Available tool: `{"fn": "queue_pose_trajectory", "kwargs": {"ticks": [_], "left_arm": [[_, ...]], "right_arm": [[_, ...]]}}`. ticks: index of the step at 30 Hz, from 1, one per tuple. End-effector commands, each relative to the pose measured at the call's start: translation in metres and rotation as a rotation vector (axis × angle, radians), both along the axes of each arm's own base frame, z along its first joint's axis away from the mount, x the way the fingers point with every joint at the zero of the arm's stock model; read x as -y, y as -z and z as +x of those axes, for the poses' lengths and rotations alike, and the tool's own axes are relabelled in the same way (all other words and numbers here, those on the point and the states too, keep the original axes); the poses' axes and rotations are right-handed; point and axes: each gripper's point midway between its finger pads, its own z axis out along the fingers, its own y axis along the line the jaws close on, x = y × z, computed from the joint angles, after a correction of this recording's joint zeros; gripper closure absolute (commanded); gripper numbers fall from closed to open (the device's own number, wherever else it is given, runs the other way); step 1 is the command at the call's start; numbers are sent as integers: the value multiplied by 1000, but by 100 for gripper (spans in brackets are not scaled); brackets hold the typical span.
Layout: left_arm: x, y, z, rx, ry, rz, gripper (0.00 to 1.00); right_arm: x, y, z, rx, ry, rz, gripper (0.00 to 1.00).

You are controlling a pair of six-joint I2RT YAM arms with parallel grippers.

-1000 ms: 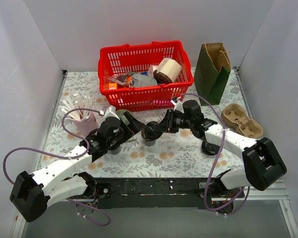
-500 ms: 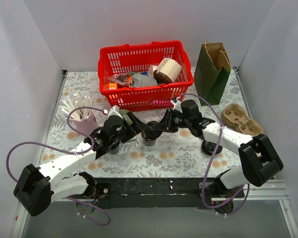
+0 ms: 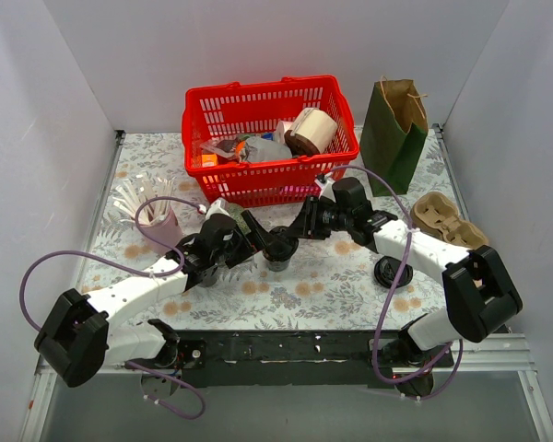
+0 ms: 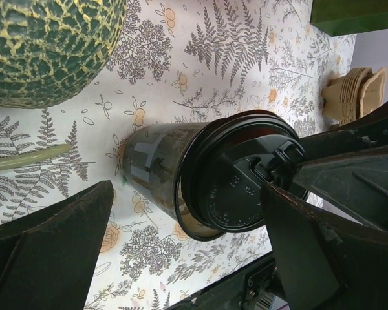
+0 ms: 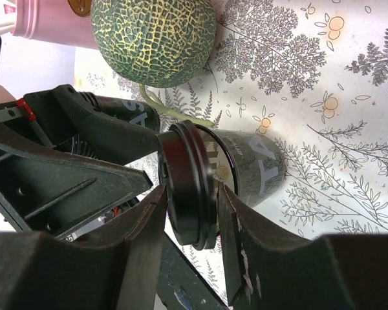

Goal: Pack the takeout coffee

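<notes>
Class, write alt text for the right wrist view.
A small clear disposable cup with a round black plastic lid stands on a fern-print tablecloth, its lid between the fingers of the right hand. A green netted melon lies beyond.

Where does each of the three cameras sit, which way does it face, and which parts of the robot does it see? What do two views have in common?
Top external: above and behind the bases, looking down at the table; both arms show.
Left wrist: on the left arm, looking past the open left gripper at the takeout coffee.
Right wrist: on the right arm, looking past the right gripper, whose fingers flank the lid.
Shared: both wrist views show the takeout coffee and the melon.
</notes>
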Motion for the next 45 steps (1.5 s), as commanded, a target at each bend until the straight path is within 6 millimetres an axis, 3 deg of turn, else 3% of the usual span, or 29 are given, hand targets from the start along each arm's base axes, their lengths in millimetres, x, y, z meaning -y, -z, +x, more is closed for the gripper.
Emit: {"fn": "queue_pose_trajectory", "kwargs": {"ticks": [1,21,26,36,45], "left_arm": [[3,-11,5,32,8,-14,2],[15,-13,-3,-5,57,-79,2],[17,-13,-5,-25,61,-95,6],[17,-6,-7,-50,50,-94,24],[10,4,-8,-67,24,-68,28]], "right_arm": [[-2,-9,9,42,-2,-21,54],[-5,8,1,26,-49,-103,49],[-7,10,-1,22,-62,-110,47],[-9,16,-5,9,-75,-125,42],[-2,28,-10,-9,-54,-163,41]]}}
